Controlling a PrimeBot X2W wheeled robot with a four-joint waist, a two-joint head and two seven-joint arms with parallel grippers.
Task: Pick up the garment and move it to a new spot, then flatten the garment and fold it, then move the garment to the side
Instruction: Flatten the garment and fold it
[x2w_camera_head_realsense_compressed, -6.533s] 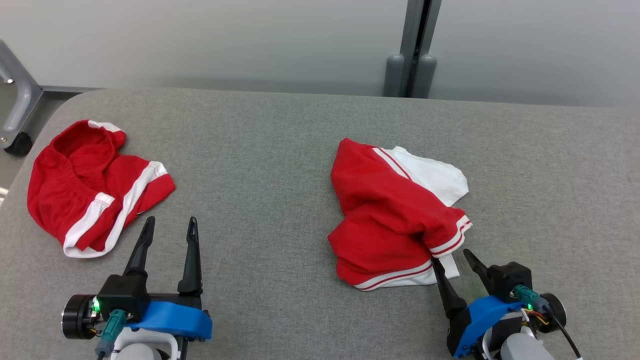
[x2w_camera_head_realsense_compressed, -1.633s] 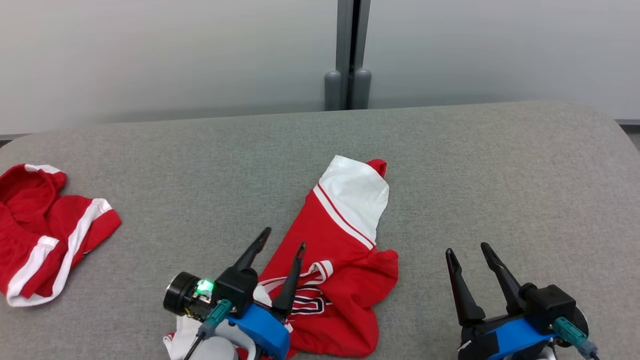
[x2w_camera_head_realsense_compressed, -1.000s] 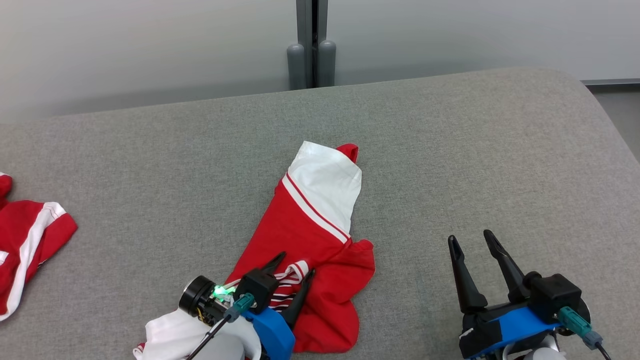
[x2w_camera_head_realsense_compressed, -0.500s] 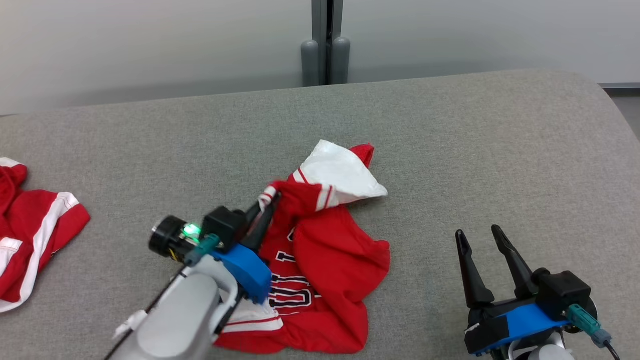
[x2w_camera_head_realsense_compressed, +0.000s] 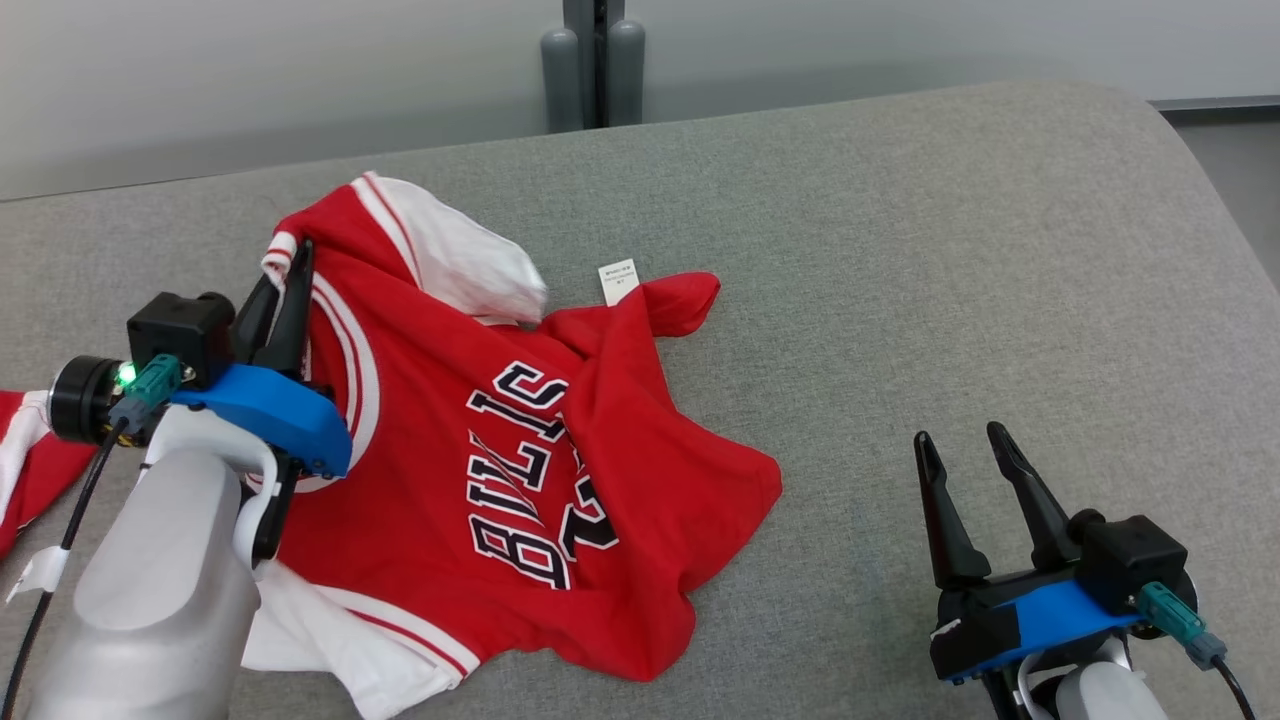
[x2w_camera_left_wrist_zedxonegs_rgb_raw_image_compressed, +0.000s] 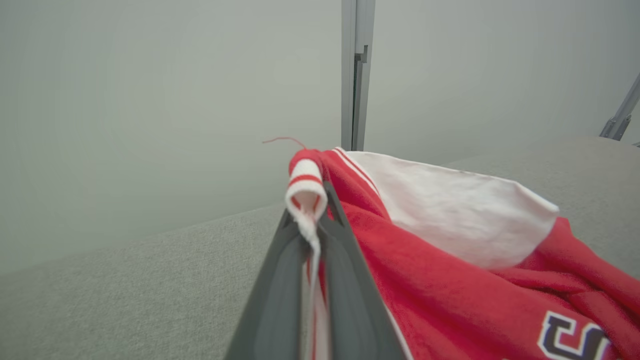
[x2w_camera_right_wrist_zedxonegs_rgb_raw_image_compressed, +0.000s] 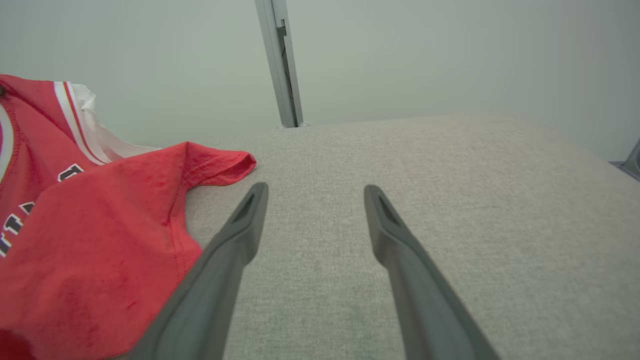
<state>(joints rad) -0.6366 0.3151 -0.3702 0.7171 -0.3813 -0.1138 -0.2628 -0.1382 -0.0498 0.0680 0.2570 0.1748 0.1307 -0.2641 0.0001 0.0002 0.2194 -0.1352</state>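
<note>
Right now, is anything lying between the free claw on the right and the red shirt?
Nothing visible does. Only bare grey table lies between the open right gripper and the near edge of the jersey. The left gripper is shut on the jersey's striped trim, on its far left side.

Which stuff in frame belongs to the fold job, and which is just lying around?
Job: red jersey, striped trim pinched in the left gripper; right gripper, open, off the cloth.
Lying about: second red-and-white garment at the left of the table; post behind.
</note>
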